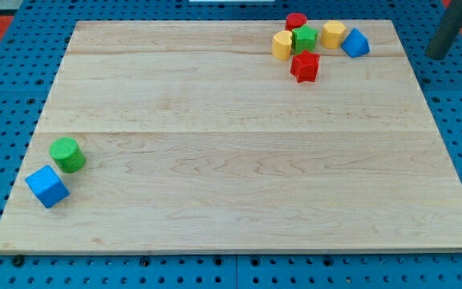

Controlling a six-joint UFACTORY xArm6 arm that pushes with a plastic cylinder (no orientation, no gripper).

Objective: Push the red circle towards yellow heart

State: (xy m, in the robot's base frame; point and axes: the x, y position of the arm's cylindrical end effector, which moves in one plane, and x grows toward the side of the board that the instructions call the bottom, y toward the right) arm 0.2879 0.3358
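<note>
The red circle (296,21) sits near the board's top edge, right of centre, touching the green star (304,37) just below it. A yellow block that looks like the heart (282,45) lies just left of the green star, below-left of the red circle. A second yellow block, hexagon-like (333,34), is right of the star. My tip (435,53) is off the board beyond its top right corner, well to the right of this cluster and touching no block.
A red star (304,66) lies below the green star. A blue triangle (355,42) is at the cluster's right end. A green circle (68,154) and a blue cube (46,186) sit near the bottom left of the wooden board (231,160).
</note>
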